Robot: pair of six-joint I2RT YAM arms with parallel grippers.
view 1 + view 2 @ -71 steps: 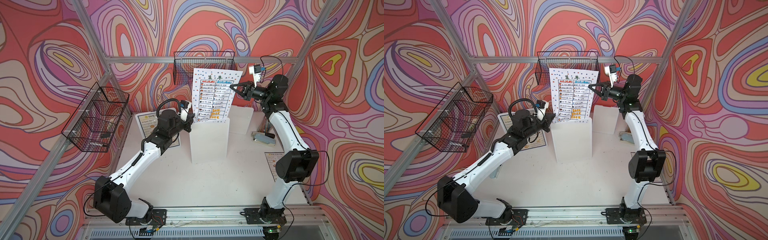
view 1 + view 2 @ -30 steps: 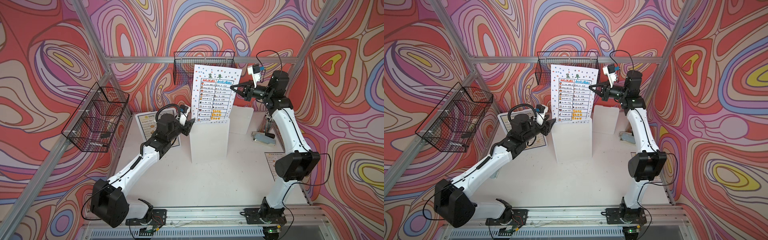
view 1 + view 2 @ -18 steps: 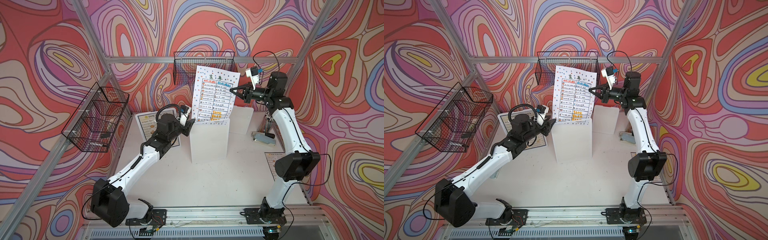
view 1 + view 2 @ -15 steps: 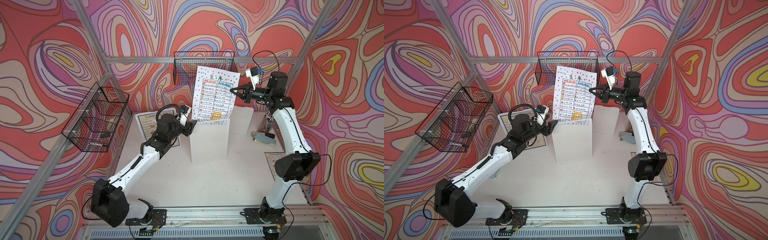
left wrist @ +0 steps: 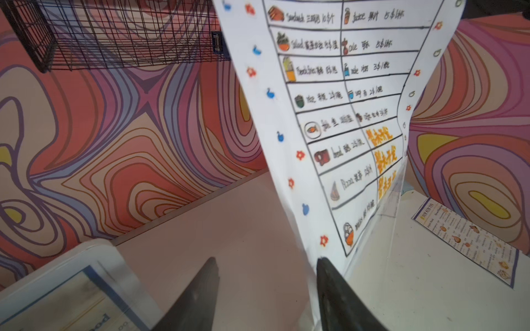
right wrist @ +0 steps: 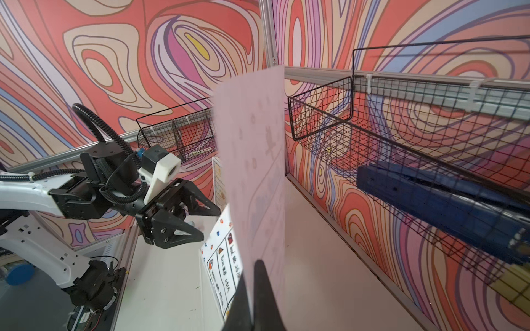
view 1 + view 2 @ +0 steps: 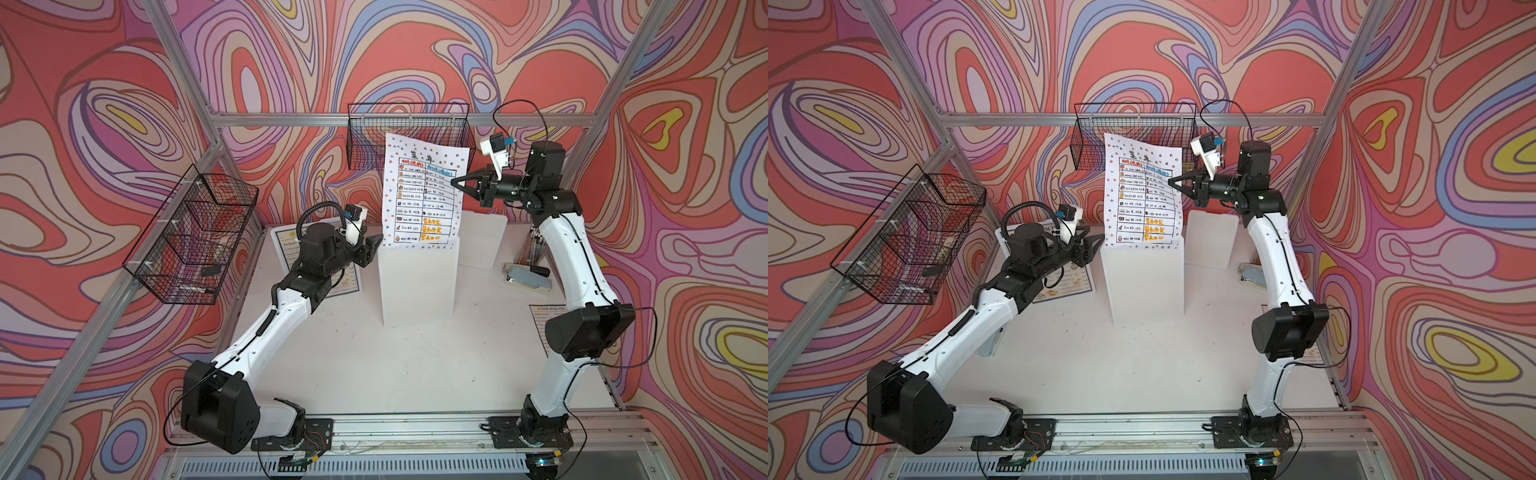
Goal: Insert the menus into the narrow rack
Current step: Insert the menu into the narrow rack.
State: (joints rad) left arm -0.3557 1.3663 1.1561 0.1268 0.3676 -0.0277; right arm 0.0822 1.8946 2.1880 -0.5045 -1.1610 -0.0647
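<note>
While my right gripper (image 7: 455, 182) is pressed together on the white menu (image 7: 422, 191), pinching the sheet partway up the side that faces the table's right edge, the paper stands upright over the middle of the table (image 7: 395, 365) with a slight curl. Its lower edge meets the top of the narrow rack (image 7: 415, 282), a pale translucent box standing mid-table; whether the sheet has entered the slot I cannot tell. In the right wrist view the blank back of the sheet rises from between my closed fingertips (image 6: 259, 275). My left gripper (image 7: 376, 241) hangs just beside the rack's top on the side toward the table's left edge. Its jaws are spread and hold nothing, and in the left wrist view one finger (image 5: 329, 286) sits right at the sheet's bottom corner. A blue-bordered menu (image 7: 280, 245) stands upright in another rack near the far left corner of the table, partly under my left arm. Another blue-bordered menu (image 7: 544, 316) lies flat along the right edge, beneath my right elbow. A wire basket (image 7: 365, 141) hangs on the back wall behind the raised sheet.
</note>
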